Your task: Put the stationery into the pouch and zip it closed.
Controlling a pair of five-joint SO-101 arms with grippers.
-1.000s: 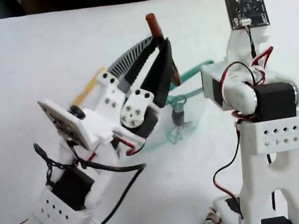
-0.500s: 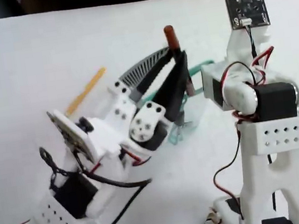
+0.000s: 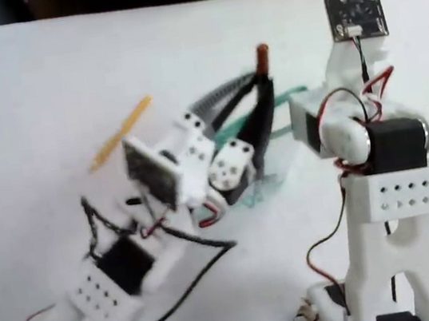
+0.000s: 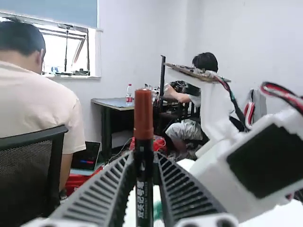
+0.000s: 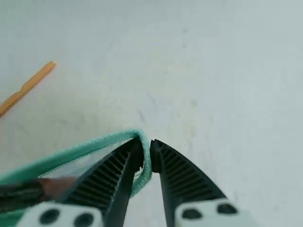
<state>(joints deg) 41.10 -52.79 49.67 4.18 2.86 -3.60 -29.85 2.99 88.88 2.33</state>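
Here's the left gripper (image 3: 259, 83), clamped tight on the marker (image 3: 262, 56), black barrel squeezed between both fingers, brown cap pointing up. Standing it on end like that looks deliberate: the lower tip can drop straight down into the pouch (image 3: 292, 94), which lies around the middle of the desk (image 3: 41, 81), a little toward its right edge. Over to the right gripper (image 5: 146, 144): closed, pinching the pouch's teal rim. My read is that it's there to anchor the pouch and hold the mouth up so it won't slide or fold when the marker goes in. I can't tell how wide the opening is. 1 item waits, the yellow pencil (image 3: 121, 131), flat on the desk toward the far-left corner, well apart from the pouch. Zipping comes last, and it's not begun.
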